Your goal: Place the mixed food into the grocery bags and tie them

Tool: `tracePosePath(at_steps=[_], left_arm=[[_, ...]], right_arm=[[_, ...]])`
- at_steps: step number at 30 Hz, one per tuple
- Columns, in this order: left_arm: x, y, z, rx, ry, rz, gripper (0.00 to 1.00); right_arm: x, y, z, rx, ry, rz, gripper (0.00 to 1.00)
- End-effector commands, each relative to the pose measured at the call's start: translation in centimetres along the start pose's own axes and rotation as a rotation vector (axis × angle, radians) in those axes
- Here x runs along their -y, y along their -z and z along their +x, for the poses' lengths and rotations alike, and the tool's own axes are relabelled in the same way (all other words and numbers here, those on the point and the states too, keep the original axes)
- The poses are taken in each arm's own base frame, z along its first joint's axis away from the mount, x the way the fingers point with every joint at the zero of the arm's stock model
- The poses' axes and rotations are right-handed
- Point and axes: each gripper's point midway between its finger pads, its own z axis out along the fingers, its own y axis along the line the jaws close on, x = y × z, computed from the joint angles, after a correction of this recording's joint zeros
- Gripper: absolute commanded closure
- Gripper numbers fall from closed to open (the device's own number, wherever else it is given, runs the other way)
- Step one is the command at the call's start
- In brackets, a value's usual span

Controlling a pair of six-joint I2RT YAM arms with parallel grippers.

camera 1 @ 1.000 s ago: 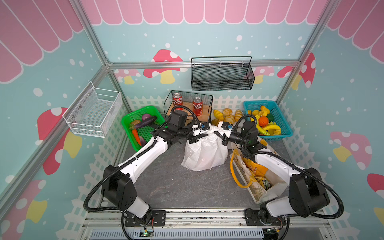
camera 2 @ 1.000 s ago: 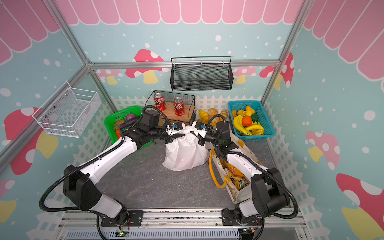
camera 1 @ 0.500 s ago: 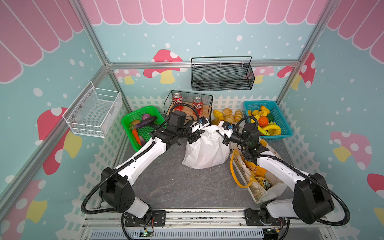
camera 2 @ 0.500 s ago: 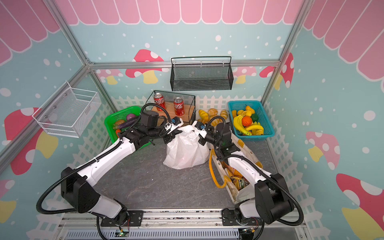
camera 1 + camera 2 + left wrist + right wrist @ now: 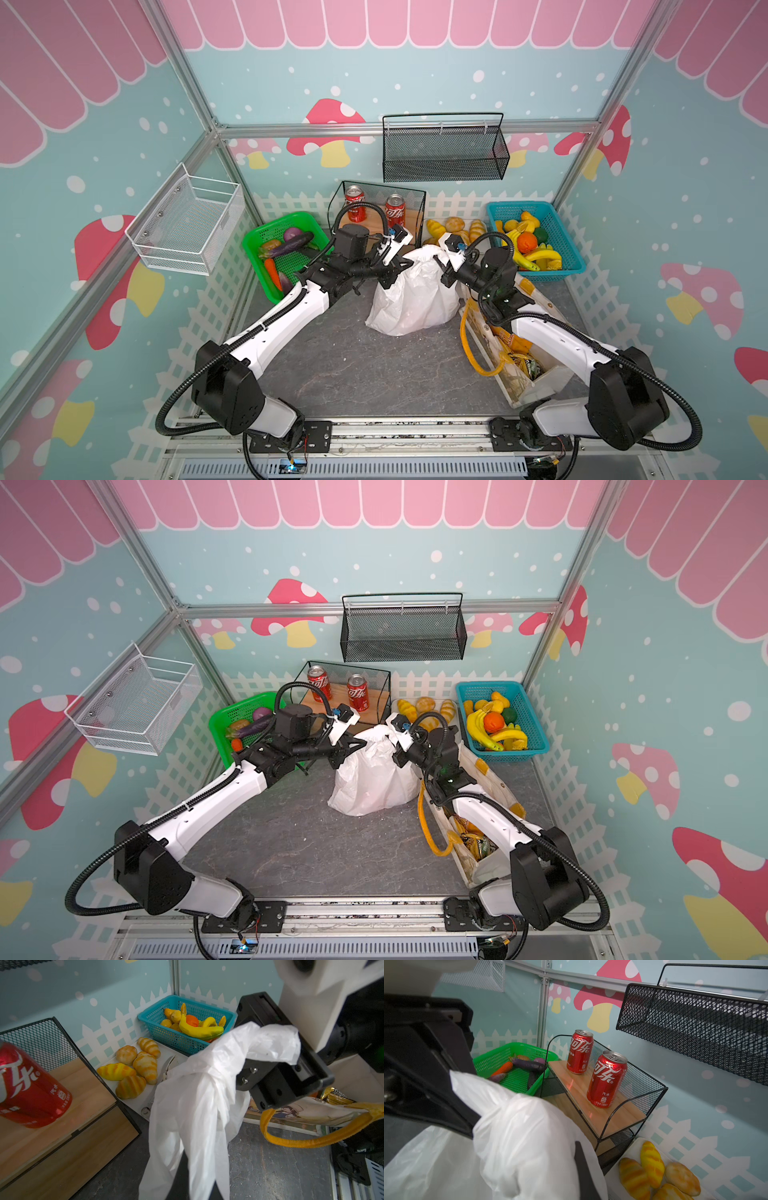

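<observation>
in both top views the bag [image 5: 411,299] stands mid-bench [image 5: 332,365], bulging, its contents hidden. the left tool [image 5: 402,266] and right tool [image 5: 441,266] meet over its top from either side, each clamped tight on a twisted loop handle. the tote [image 5: 544,386] lies just right of the bag, under the right arm, with packets [image 5: 521,361] inside and its handles loose.

in the left wrist view the bag's two handles [image 5: 207,1076] cross and wrap round each other above the neck. one end runs into the closed right tool. the other strand drops toward the left tool, whose jaws are hidden by plastic.

in the right wrist view the left tool pinches a bunch of plastic. a dark finger [image 5: 583,1167], seemingly the right tool's own, presses into the film.

my reading is that this bag is filled and the tying is in hand, with a first crossing but no tight knot. the next move likely calls for pulling the two ends apart, level and steady, to cinch the wrap without tearing the thin film or tipping the bag. the tote is not yet tied.
</observation>
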Motion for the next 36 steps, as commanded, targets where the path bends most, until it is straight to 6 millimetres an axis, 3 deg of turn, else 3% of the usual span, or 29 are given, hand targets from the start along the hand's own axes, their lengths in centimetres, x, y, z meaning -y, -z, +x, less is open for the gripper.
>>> tracePosePath(at_steps=[1,8,13,22,25,32,36], left_arm=[[1.0,0.3,-1.1,0.071,0.065,0.021,1.0],[0.2,0.0,-2.8,0.221,0.236,-0.01,1.0],[1.8,-0.1,-3.4,0.281,0.285,0.023,1.0],[2.8,3.2,-4.4,0.416,0.422,-0.051,1.0],[4.2,3.7,-4.7,0.45,0.428,-0.036,0.99],[6.0,1.5,-2.3,0.42,0.431,-0.038,0.88],[5.8,0.4,-0.1,0.399,0.432,-0.055,0.75]], right_arm=[[0.0,0.1,-1.7,0.088,-0.122,0.026,1.0],[-1.6,-0.4,-2.2,0.143,-0.22,0.016,1.0],[-2.6,-1.2,-1.9,0.161,-0.271,-0.017,1.0],[-3.4,-1.0,-2.4,0.18,-0.192,-0.085,1.0],[-4.0,-0.5,-2.7,0.2,-0.194,-0.126,1.0],[-5.4,-0.2,-3.3,0.236,-0.257,-0.218,1.0],[-5.7,-0.3,-3.1,0.236,-0.274,-0.24,1.0]])
